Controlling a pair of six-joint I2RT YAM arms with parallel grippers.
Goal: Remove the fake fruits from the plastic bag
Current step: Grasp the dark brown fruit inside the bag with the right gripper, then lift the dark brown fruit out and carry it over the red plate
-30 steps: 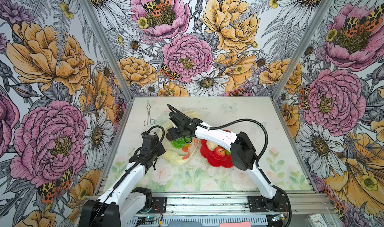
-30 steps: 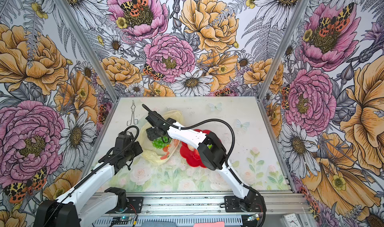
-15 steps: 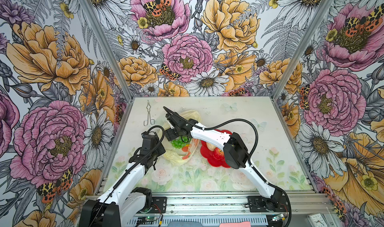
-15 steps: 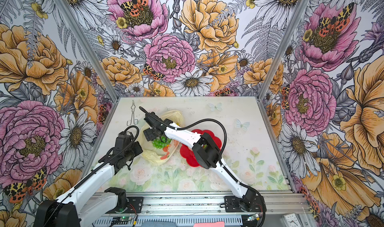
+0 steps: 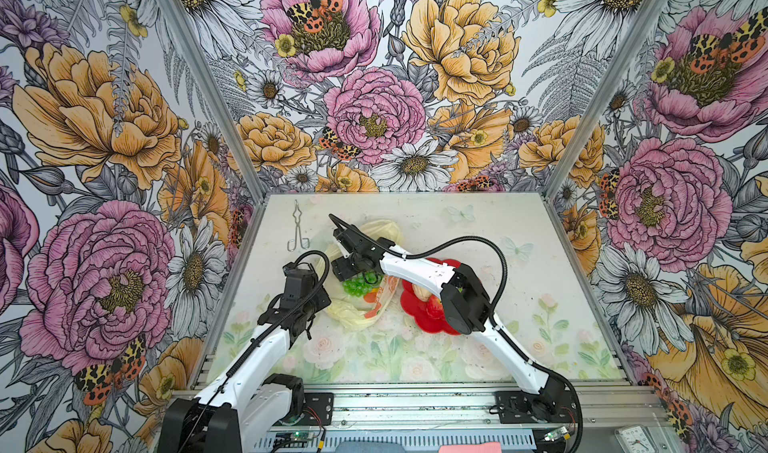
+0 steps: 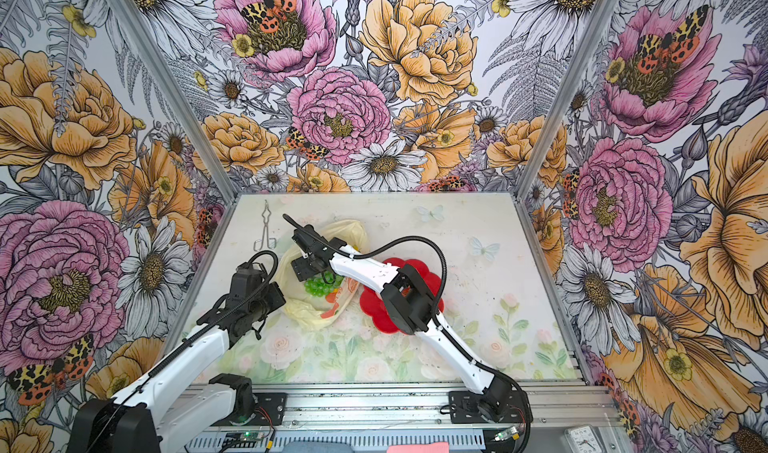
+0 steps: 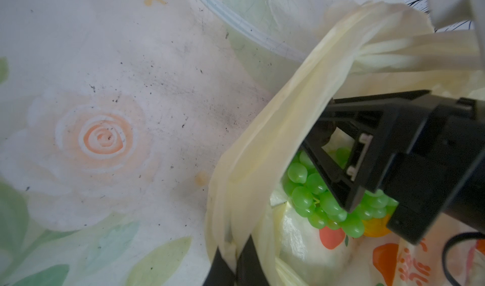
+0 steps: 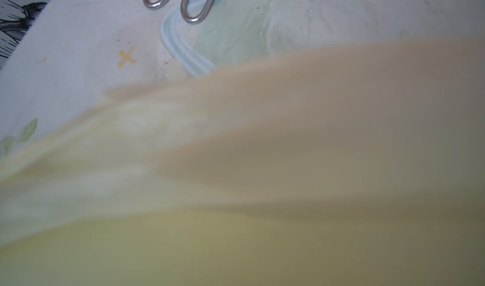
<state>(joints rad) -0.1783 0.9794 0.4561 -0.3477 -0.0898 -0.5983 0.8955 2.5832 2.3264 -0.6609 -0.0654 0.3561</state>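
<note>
I see a floral mat [image 5: 457, 347] and 3 patterned walls [image 5: 374, 98]. The plastic bag [image 5: 353, 314] lies left of center. The left gripper [image 7: 236, 261] pinches its handle. The right gripper [image 7: 333, 161] is spread over the grape bunch [image 7: 301, 198] inside. The mat is bare right of the red plate [image 5: 424, 324].

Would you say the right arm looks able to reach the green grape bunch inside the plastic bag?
Probably yes: the left hand pinches the rim of the plastic bag, so its mouth gapes, and the open right hand sits inside directly over the uncovered green grape bunch.
</note>
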